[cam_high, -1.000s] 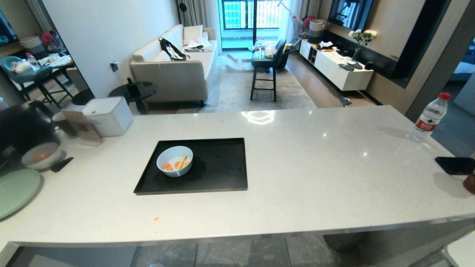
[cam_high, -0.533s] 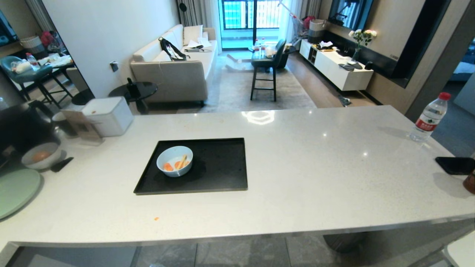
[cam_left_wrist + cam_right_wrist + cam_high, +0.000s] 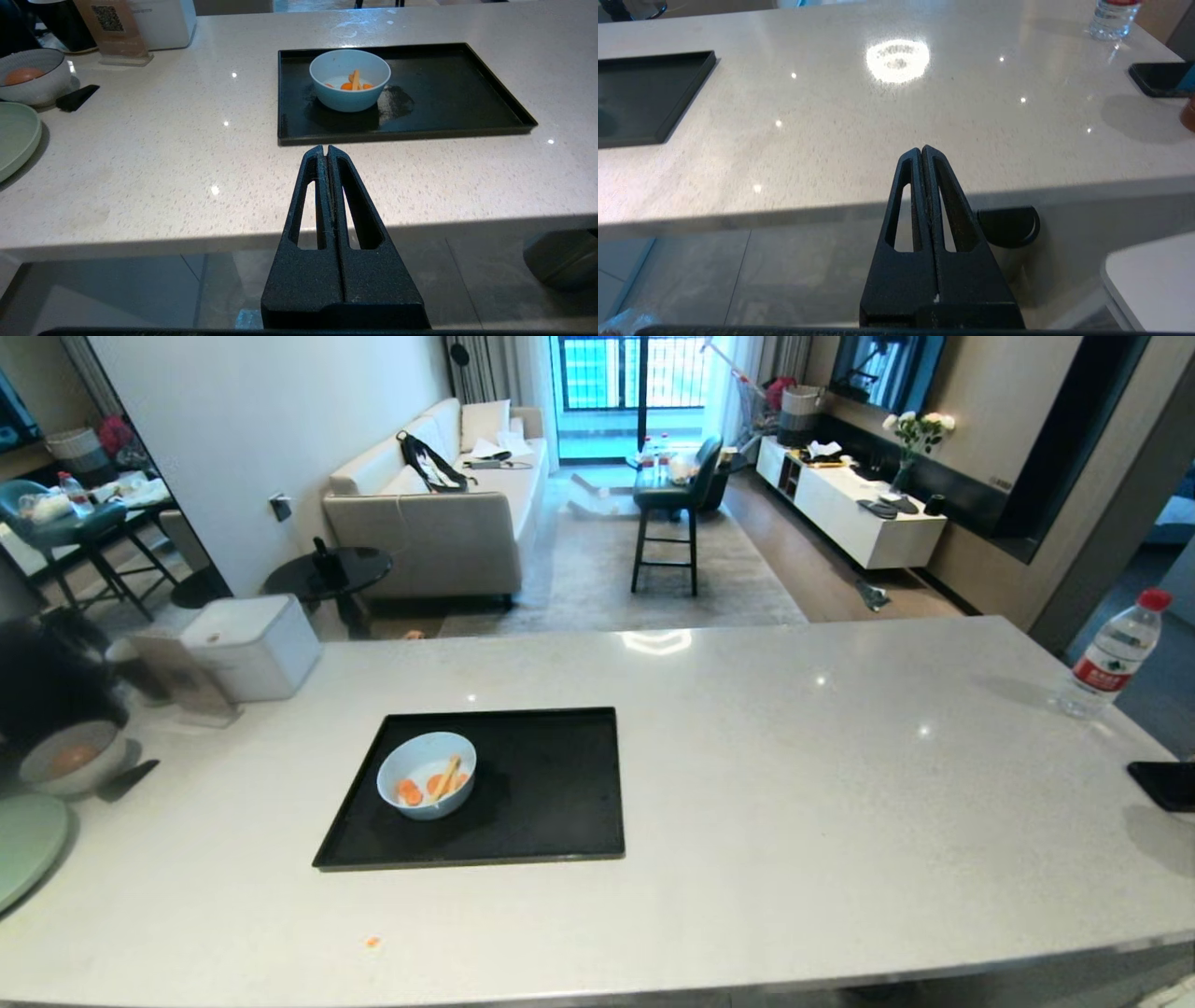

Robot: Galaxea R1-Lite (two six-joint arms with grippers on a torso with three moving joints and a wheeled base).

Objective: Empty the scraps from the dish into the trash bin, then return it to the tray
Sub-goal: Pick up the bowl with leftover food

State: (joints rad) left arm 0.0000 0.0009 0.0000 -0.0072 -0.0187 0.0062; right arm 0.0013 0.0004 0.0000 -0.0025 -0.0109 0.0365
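A pale speckled worktop (image 3: 794, 803) is seen filling the lower half of the head view, with a living room beyond it. The tray (image 3: 551, 803) is laid flat left of the frame's centre, and the dish (image 3: 427, 788) is set upright inside it, in its left part, close to but clear of the left rim. The scraps (image 3: 431, 786) are held in the dish: orange chunks and a pale stick leaning across them. A tiny orange crumb (image 3: 372, 942) is seen on the worktop toward the lower left, below the tray. At the left edge of the frame a greyish-white bowl (image 3: 70, 767) with something orange inside is placed, with a pale-green plate (image 3: 23, 845) just below it. A water bottle (image 3: 1116, 653) is stood at the far right, and a dark phone (image 3: 1165, 784) is laid below it. Neither arm is shown in the head view. In the left wrist view the left gripper (image 3: 325, 150) is shown pressed together and empty, held short of the worktop's near edge and pointed toward the tray. In the right wrist view the right gripper (image 3: 921, 151) is likewise pressed together and empty, held before the worktop edge. The trash bin is not made out with certainty.
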